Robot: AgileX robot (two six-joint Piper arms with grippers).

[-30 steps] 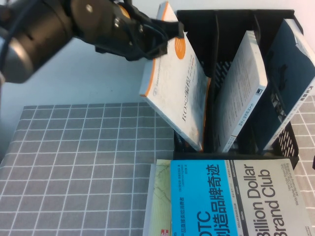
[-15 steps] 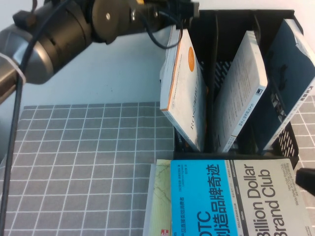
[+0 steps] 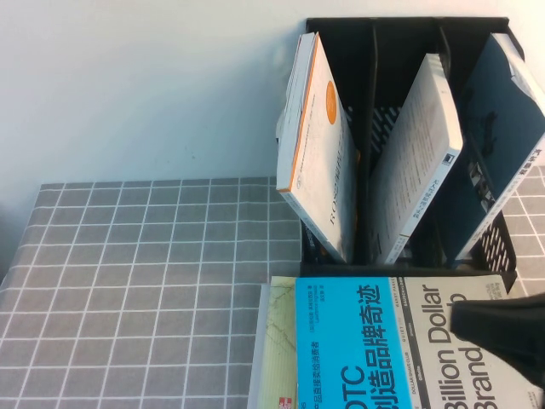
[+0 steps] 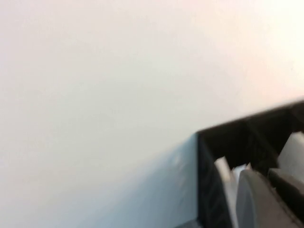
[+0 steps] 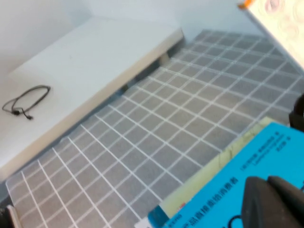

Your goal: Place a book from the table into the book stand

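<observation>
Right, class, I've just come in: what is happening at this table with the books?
Nothing is being held just now. The white ROS2 book stands leaning in the leftmost slot of the black stand, which holds two more books. The left hand is out of the high view, shut, up near the stand's top corner. The right hand hovers low over the blue book lying flat on the checked table; it is shut too.

Left gripper (image 4: 270,199) out of high view, fingers closed. Right gripper (image 3: 502,328) enters high view at 4 o'clock.
</observation>
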